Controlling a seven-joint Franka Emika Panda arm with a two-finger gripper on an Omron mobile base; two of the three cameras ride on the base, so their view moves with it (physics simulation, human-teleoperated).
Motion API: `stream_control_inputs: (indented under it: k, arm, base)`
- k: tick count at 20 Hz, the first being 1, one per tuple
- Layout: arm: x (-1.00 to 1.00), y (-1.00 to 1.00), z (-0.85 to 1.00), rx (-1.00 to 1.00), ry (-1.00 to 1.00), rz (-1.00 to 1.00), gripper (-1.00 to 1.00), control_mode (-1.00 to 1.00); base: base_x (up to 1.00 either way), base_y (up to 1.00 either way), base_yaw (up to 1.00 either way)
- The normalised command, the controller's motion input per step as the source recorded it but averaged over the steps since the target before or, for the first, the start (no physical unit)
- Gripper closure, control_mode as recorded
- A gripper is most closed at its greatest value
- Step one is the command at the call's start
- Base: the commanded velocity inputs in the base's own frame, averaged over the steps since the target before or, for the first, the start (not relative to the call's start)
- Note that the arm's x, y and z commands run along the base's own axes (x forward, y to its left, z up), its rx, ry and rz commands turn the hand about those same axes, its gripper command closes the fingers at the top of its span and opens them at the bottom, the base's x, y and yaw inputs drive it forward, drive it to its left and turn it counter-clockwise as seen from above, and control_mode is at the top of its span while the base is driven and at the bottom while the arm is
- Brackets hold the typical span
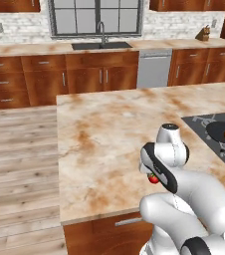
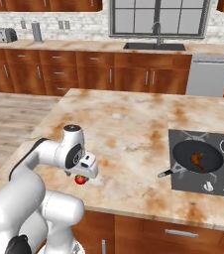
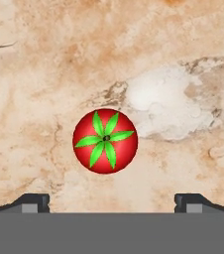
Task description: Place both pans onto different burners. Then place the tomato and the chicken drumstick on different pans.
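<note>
The dark two-finger gripper (image 3: 112, 201) is spread wide – holding nothing; the little round red tomato (image 3: 105, 141) sits right under it on the marble counter (image 2: 129, 124), near the front edge; off to the right, the brown chicken drumstick (image 2: 197, 159) lies in a round black pan (image 2: 199, 156) on the grey cooktop (image 2: 183, 184); bare counter lies between.

Floor (image 1: 20, 144): pale wood planks.
Cabinets (image 2: 59, 72): reddish-brown wood, metal handles.
Window (image 1: 97, 17): grey-framed, above the sink (image 1: 101, 46).
Wall (image 2: 84, 22): white brick.
Dishwasher (image 1: 154, 68): grey, right of the sink.
Tabletop (image 1: 109, 144): beige marbled stone island.
Toaster (image 2: 3, 34): far-left back counter.
</note>
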Motion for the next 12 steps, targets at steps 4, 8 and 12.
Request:
stream_control_inputs:
  k: [4, 8, 12]
  arm:
    - [0.27, 0.15, -0.17, 0.0, -0.01, 0.0, -1.0, -1.0]
    - [0.18, 0.06, -0.14, 0.0, -0.01, 0.0, -1.0, -1.0]
    - [0.0, 0.0, -0.21, 0.0, 0.0, 0.0, -1.0, -1.0]
  base:
    - [0.0, 0.0, 0.0]
    - [0.0, 0.0, 0.0]
    - [0.0, 0.0, 0.0]
